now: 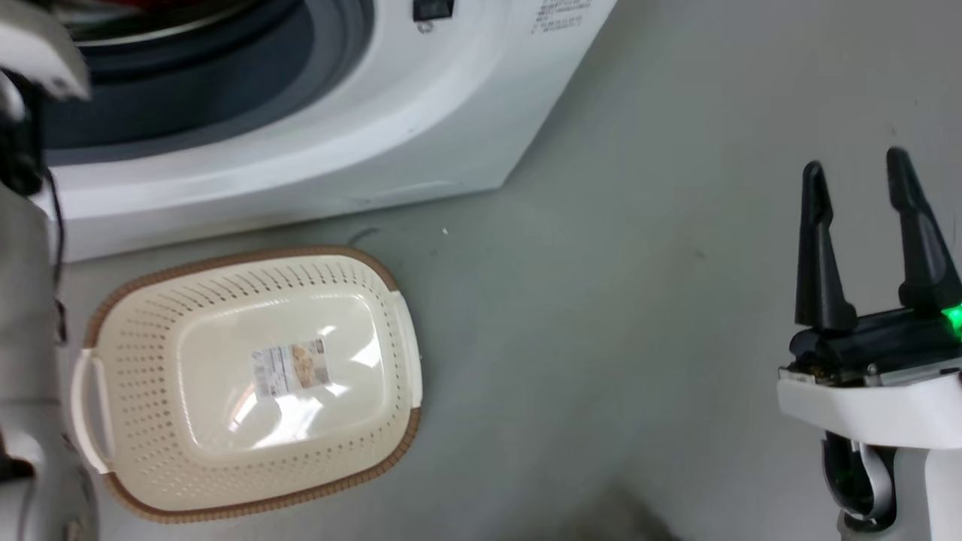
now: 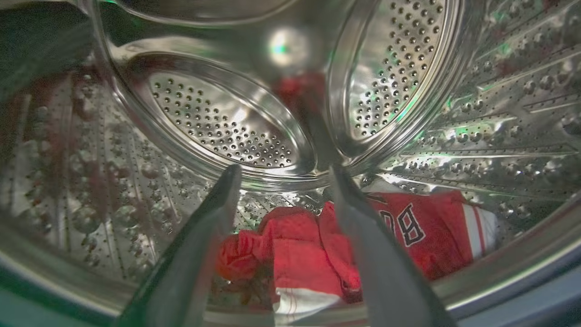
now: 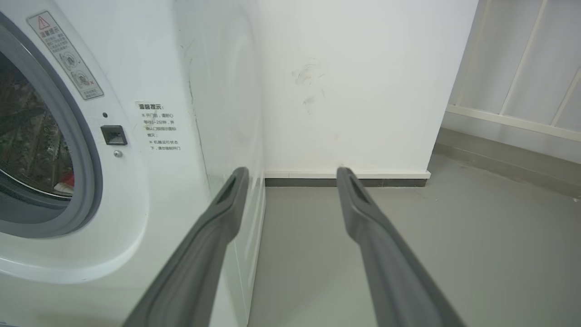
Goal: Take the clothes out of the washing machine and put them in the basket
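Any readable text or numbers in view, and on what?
"8": on the red jersey; the character before it is partly hidden.
"温馨提示:": heads the notice on the washing machine; lines below too small.
Triangle sign: on the warning sticker; words too small.
Too blurred: the label in the basket.

— What lies around?
— A grey floor [image 3: 454, 254]; a white wall [image 3: 363, 54] with faint scuffs [image 3: 308, 79]; a dark skirting strip [image 3: 345, 182] at its foot.
— And further right?
— A pale slatted railing [image 3: 522, 81] above a low ledge.
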Motion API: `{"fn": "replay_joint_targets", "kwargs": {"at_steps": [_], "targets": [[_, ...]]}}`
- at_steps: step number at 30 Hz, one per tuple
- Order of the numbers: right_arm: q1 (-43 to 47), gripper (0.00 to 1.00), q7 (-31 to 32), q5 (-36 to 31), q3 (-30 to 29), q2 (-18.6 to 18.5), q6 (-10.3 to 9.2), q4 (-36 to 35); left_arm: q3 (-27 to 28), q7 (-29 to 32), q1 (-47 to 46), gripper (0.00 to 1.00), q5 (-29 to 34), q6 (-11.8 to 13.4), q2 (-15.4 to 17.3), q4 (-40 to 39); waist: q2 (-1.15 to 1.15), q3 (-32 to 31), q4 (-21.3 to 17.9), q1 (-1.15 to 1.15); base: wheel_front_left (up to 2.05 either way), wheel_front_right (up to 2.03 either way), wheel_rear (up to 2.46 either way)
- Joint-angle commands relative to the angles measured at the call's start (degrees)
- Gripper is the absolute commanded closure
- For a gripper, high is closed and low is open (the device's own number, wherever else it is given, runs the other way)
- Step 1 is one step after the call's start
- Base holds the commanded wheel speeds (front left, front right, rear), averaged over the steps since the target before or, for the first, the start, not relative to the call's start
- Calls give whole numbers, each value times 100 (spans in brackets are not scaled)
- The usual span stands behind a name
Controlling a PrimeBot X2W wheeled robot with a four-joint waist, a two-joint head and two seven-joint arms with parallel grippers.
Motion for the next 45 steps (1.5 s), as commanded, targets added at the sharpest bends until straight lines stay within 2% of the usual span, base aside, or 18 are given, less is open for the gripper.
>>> {"fn": "replay_joint_targets", "kwargs": {"at_steps": [1,6,7,12,20,28,35,42,43,44,45], "targets": [[-154,0,-12,40,-19,4,-4,-58,-56,200,-337,0,50,-45,87,158,0,450,-200,-1,0,0,0],[-327,0,-12,126,-4,3,-4,-136,-236,963,-1174,0,160,-136,391,547,0,831,-271,-1,0,0,0],[-327,0,-12,126,-4,3,-4,-136,-236,963,-1174,0,160,-136,391,547,0,831,-271,-1,0,0,0],[-490,0,-12,218,23,3,-4,-218,-428,1872,-1863,0,253,-226,666,888,0,1184,-347,-1,0,0,0],[-714,0,-12,346,17,2,-4,-351,-767,3673,-2966,0,154,-351,1008,1208,0,1740,-461,-1,0,0,0],[-821,0,-12,562,118,2,-4,-509,-1321,5430,-3723,0,-30,-359,1409,1321,0,2176,-730,-1,0,0,0],[-814,0,-12,715,205,4,-4,-606,-1696,5642,-3638,0,-182,-361,1779,1192,0,2389,-924,-1,0,0,0],[-793,0,-12,757,217,3,-4,-627,-1860,5734,-3597,0,-319,-363,1847,1135,0,2462,-953,-1,0,0,0],[-796,0,-13,751,221,3,-4,-617,-1909,5720,-3576,14,-307,-363,1855,1121,0,2456,-947,-1,0,0,0],[-803,0,-13,746,220,3,-4,-603,-1951,5662,-3563,93,-276,-363,1881,1087,0,2447,-942,-1,0,0,0],[-813,0,-13,743,213,3,-4,-590,-1966,5605,-3536,100,-289,-362,1895,1070,0,2426,-931,-1,0,0,0]]}}
